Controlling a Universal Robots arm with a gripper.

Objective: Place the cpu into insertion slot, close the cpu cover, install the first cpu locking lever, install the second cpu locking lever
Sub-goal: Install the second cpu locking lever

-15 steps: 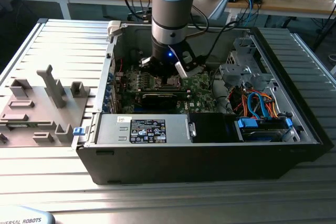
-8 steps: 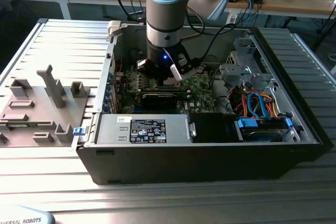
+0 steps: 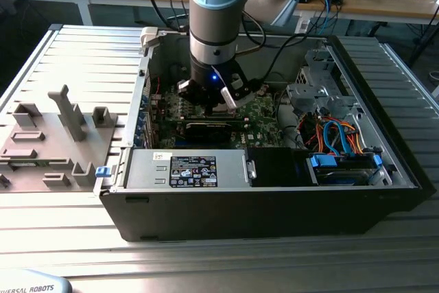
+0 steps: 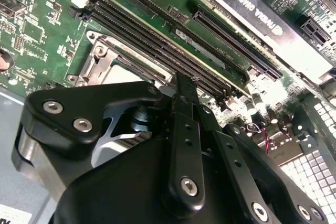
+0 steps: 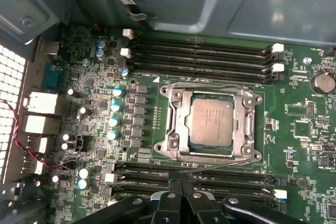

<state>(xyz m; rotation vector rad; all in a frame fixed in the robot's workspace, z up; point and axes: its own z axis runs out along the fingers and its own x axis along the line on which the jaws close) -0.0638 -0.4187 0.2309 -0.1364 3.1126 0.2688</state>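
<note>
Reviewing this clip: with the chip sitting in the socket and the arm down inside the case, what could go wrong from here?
1. The gripper hangs low over the memory slots beside the insertion slot; a small drift might scrape them.
2. The cpu cover frames the cpu, and a thin lever lies along one edge. Whether it is latched is unclear; pressing it askew might shift the chip.
</note>
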